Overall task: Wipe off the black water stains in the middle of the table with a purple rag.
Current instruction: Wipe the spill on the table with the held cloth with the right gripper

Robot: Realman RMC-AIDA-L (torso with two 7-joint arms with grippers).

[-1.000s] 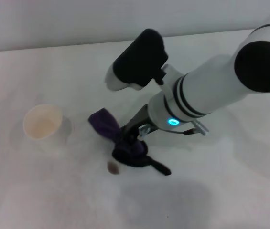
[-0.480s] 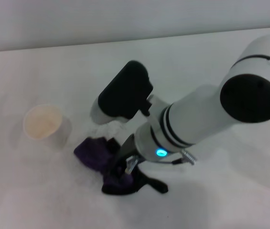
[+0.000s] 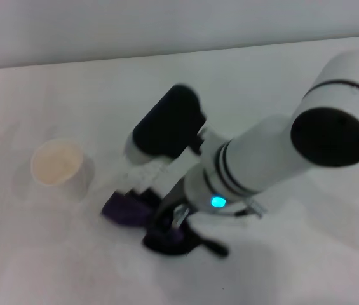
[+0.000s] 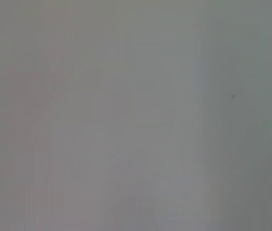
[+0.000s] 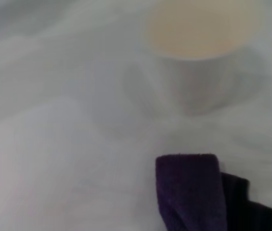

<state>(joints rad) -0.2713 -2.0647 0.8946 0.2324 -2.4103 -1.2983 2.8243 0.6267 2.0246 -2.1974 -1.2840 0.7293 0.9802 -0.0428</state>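
Observation:
My right gripper (image 3: 168, 227) is shut on the purple rag (image 3: 123, 208) and presses it onto the white table (image 3: 52, 254) near the middle. The rag's purple fold sticks out towards the cup, and its thin black tail (image 3: 212, 248) trails the other way. The rag also shows in the right wrist view (image 5: 188, 190). No black water stain shows; the spot beneath the rag and gripper is hidden. The left gripper is not in view, and the left wrist view shows only plain grey.
A white paper cup (image 3: 59, 168) stands upright on the table left of the rag, a short gap away; in the right wrist view the cup (image 5: 200, 53) is just beyond the rag. My right forearm (image 3: 274, 159) hangs over the table's right half.
The right gripper has dragged the rag towards the table's near side, over the spot where a small dark blot showed a second ago. The blot no longer shows. The cup has not moved.

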